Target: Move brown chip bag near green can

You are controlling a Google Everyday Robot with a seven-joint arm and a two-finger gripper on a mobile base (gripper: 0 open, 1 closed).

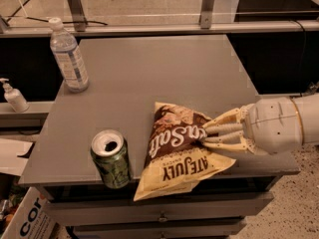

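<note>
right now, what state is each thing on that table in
brown chip bag: lying on the table, pinched at its right side, cream end past the front edge
gripper: at the bag's right side, closed on it
green can: upright, top opened, just left of the bag
water bottle: upright, capped, back left corner

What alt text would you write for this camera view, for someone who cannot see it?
A robot's tool, reaching in from the right, grips a brown chip bag lying at the front of a grey table, just right of an upright green can. A water bottle stands at the back left.
</note>
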